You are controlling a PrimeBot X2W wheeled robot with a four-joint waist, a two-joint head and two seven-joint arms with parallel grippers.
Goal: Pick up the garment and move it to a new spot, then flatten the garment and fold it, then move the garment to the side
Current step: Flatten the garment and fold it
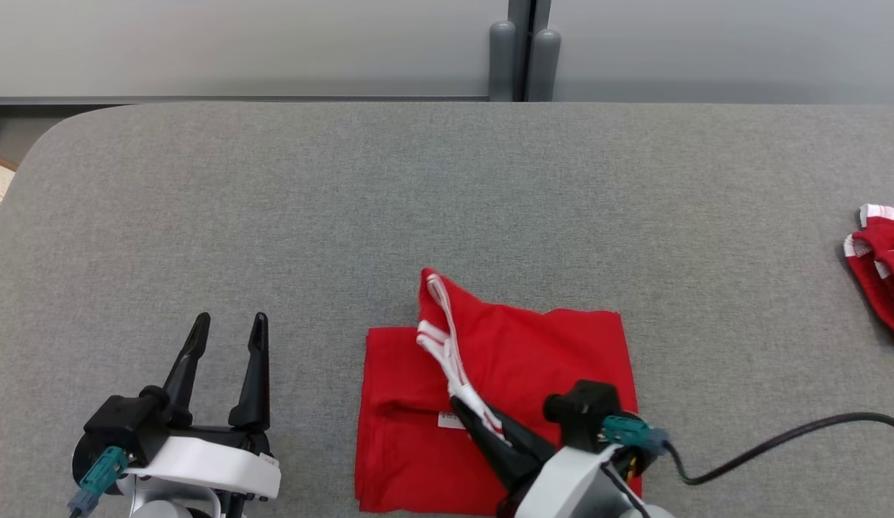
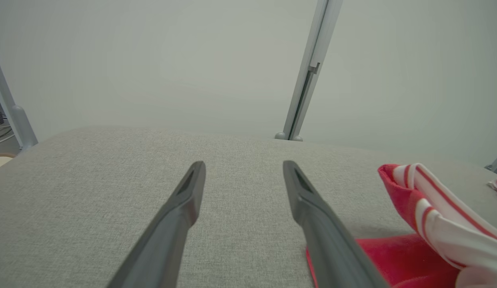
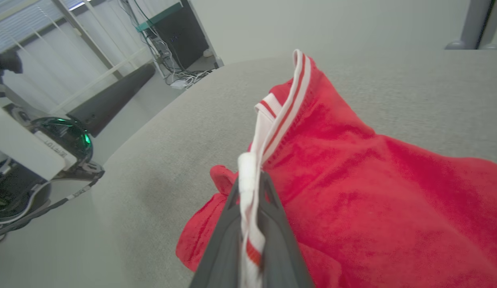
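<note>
A red garment (image 1: 533,374) with white striped trim lies partly folded on the grey table (image 1: 418,201), near the front edge. My right gripper (image 1: 465,410) is shut on the white trim band (image 3: 272,128), lifting that edge above the rest of the red garment (image 3: 372,192). The trim (image 1: 443,338) runs up and away from the fingertips. My left gripper (image 1: 227,324) stands open over bare table to the left of the garment, nothing between its fingers (image 2: 180,208). In the left wrist view the raised garment (image 2: 428,216) shows at the right.
A second red and white garment (image 1: 879,266) lies at the table's right edge. A black cable (image 1: 778,439) trails from my right wrist across the table. A grey wall with a post (image 1: 522,50) stands behind the table. The table's back left corner is rounded.
</note>
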